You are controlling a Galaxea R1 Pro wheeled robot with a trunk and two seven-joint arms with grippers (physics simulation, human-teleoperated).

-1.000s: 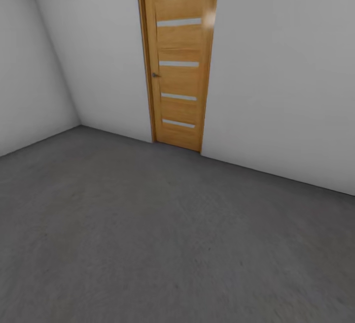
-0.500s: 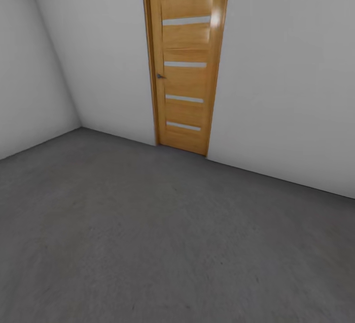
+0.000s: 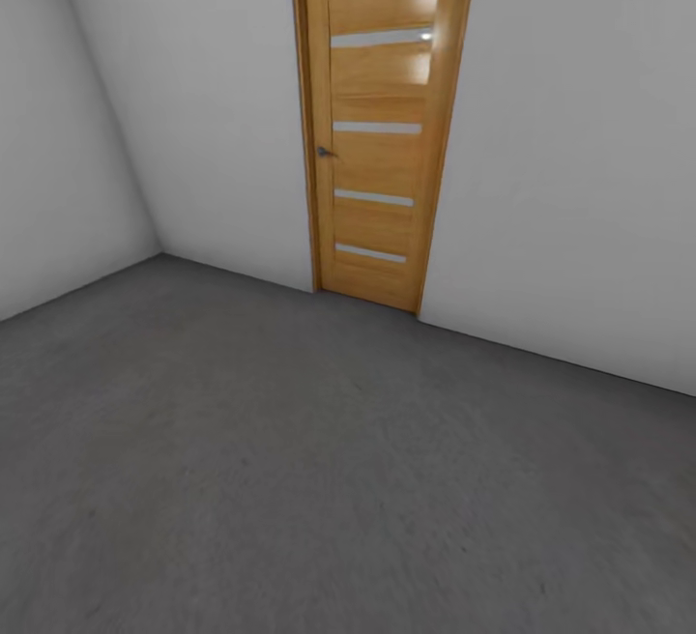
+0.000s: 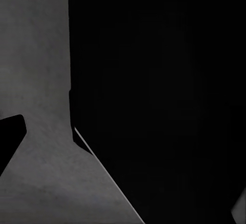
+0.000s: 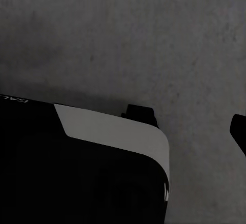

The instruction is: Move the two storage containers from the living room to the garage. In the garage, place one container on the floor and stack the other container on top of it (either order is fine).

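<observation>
so, drive slowly toward the door (image 3: 382,127) at 12 o'clock over the floor (image 3: 290,479); finger state of both grippers i cannot tell.

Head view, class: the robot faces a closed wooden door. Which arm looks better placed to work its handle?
Probably the left: the handle sits on the door's left edge, on the left arm's side.

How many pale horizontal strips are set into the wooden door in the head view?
4, stacked down the door: one near the top, one level with the handle, one lower, and one near the bottom. None seems hidden.
</observation>
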